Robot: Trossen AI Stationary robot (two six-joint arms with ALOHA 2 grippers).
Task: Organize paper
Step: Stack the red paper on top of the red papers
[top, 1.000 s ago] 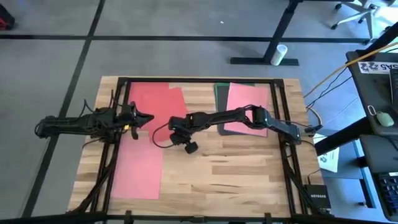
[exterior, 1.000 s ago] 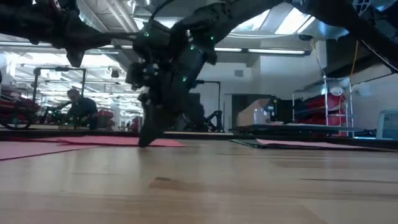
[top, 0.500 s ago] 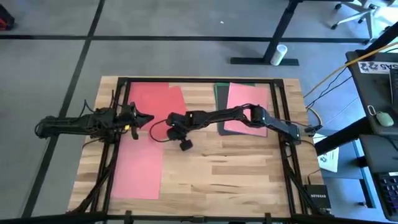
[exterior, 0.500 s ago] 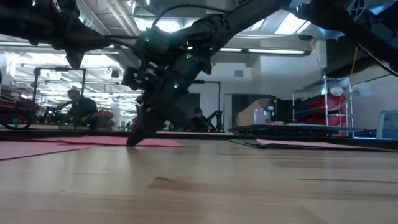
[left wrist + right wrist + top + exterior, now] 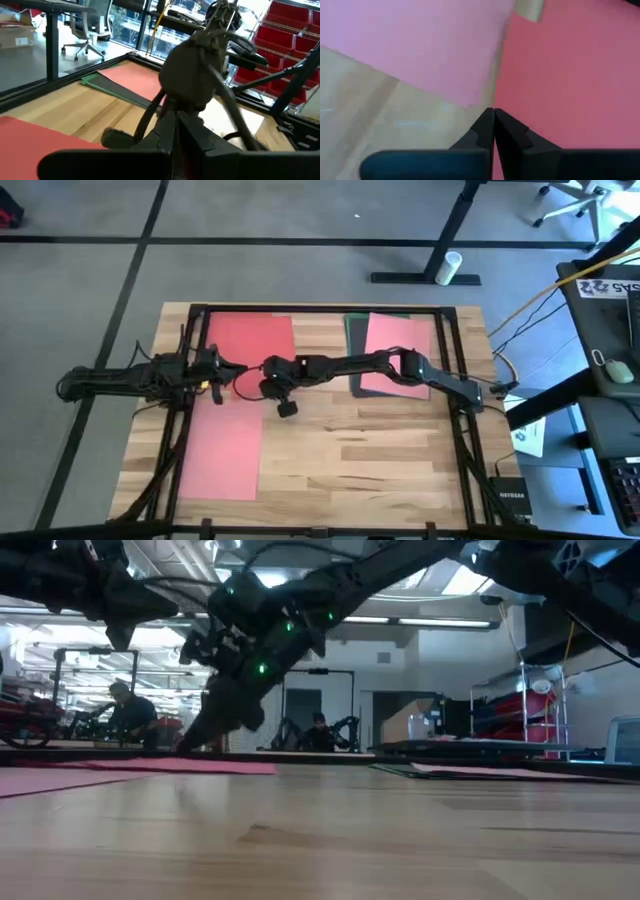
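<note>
A red sheet of paper (image 5: 245, 340) lies flat at the table's far left. A pink sheet (image 5: 225, 450) lies flat nearer, along the left side. At the far right a pink sheet (image 5: 395, 350) rests on a dark green one (image 5: 352, 340). My right arm reaches across to the left. Its gripper (image 5: 263, 368) is shut, with the tips down at the red sheet's near edge (image 5: 530, 100). My left gripper (image 5: 240, 370) is shut and held above the table just left of it, touching nothing. My right gripper presses its shut fingertips (image 5: 493, 117) down on the red sheet close to its near edge (image 5: 520, 115), toward the near right corner. The fingers slant down from the table's right side (image 5: 185, 748). The sheet lies flat on the wood.
Black frame rails run along the table's left (image 5: 190, 400) and right (image 5: 450, 370) sides. Bare wood (image 5: 350, 450) fills the middle and near right. A black box (image 5: 510, 498) sits off the near right corner. A person (image 5: 125, 710) sits far behind the table.
My right gripper has gone toward the table's left edge, staying shut and low. The red sheet has turned with it: its near right corner has slid left, and the sheet now lies square to the table instead of slanted. Its far edge has stayed in place.
</note>
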